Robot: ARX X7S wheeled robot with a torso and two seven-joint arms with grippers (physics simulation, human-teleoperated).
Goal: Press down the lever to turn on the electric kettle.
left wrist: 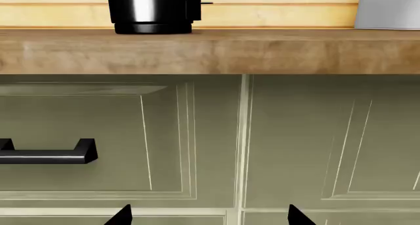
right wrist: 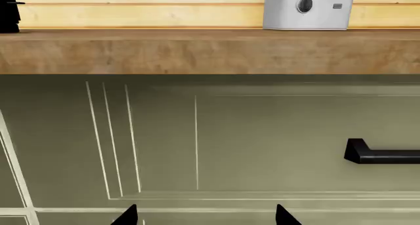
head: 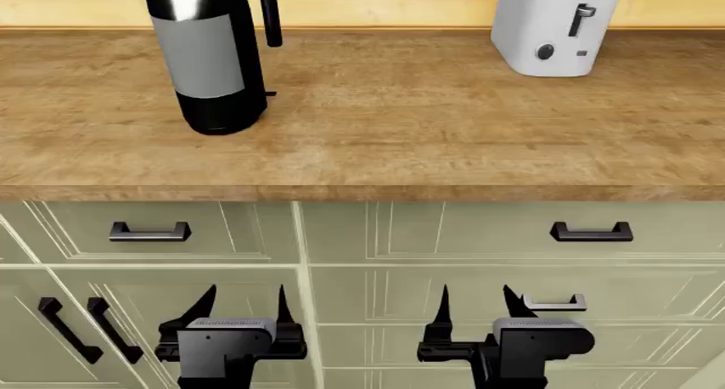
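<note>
The electric kettle [head: 209, 58] stands upright at the back left of the wooden counter [head: 430, 126]; it has a grey middle, a black base and a curved black handle. Its lever [head: 270, 93] is a tiny black tab at the lower black band, under the handle. The kettle's base also shows in the left wrist view [left wrist: 154, 11], with the lever [left wrist: 206, 3] jutting sideways. My left gripper [head: 241, 308] and right gripper [head: 476, 308] are both open and empty, low in front of the cabinet drawers, well below the counter.
A white toaster [head: 555, 28] with a dark slider stands at the back right of the counter; it also shows in the right wrist view [right wrist: 307, 9]. Green cabinet drawers with black handles [head: 149, 231] [head: 590, 232] face both grippers. A wooden wall runs behind the counter.
</note>
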